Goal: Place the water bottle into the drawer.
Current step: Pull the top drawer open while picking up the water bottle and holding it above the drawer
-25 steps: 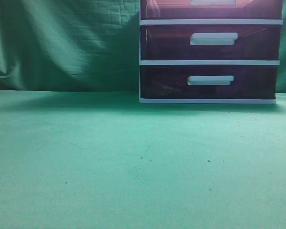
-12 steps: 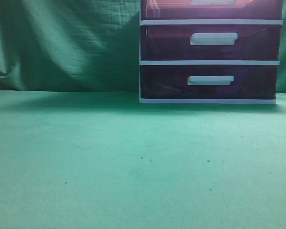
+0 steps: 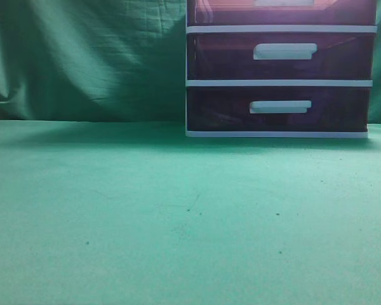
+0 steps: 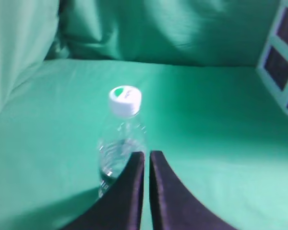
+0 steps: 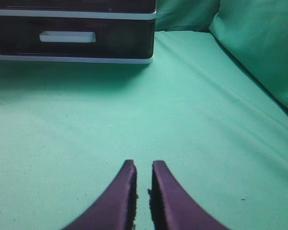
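The water bottle (image 4: 121, 139) is clear with a white cap and stands upright on the green cloth in the left wrist view. My left gripper (image 4: 147, 153) is shut and empty, its tips just right of the bottle's lower body and nearer the camera. My right gripper (image 5: 144, 163) is shut and empty above bare cloth. The drawer (image 3: 228, 13), dark maroon with a white handle, is shut and cut off by the top edge of the exterior view. Neither gripper nor the bottle shows in the exterior view.
The white-framed drawer unit (image 3: 279, 82) stands at the back right with two like drawers below, both shut. Its corner shows at the right edge of the left wrist view (image 4: 281, 62); its lowest drawer (image 5: 120, 38) shows far ahead of the right gripper. Green cloth backdrop (image 3: 82, 57) behind.
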### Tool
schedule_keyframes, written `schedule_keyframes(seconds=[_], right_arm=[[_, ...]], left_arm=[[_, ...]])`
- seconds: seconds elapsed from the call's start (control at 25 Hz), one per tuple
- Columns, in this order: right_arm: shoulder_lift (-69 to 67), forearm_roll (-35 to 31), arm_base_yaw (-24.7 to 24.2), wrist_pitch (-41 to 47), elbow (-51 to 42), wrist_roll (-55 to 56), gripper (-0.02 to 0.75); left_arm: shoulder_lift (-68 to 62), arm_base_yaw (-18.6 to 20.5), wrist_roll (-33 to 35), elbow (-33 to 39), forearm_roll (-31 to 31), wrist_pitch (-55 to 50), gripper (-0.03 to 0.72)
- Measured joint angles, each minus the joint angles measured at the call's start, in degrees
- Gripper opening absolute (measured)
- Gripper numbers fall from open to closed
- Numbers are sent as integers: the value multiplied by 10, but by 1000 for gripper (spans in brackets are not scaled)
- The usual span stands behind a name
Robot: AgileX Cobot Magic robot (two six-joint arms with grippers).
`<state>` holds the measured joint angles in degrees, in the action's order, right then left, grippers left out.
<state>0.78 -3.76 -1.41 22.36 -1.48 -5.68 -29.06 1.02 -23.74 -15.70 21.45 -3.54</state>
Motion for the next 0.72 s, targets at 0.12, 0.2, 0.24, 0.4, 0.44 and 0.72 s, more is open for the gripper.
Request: schedule_keyframes(seconds=[0.12,0.2,0.24,0.4,0.44,0.72], right_arm=[[0,0,0,0,0,0,48],[0,0,0,0,0,0,48],[0,0,0,0,0,0,48],[0,0,0,0,0,0,48],[0,0,0,0,0,0,48],[0,0,0,0,0,0,48]], left_arm=[[-20,-10,7,-1,2,37,0],[-38,-10,7,-1,2,43,0],[-49,-10,7,-1,2,41,0],[-100,-10,7,-1,10,35,235],[-112,-10,6,-1,11,35,349],[-193,-10,-40,-1,7,49,633]])
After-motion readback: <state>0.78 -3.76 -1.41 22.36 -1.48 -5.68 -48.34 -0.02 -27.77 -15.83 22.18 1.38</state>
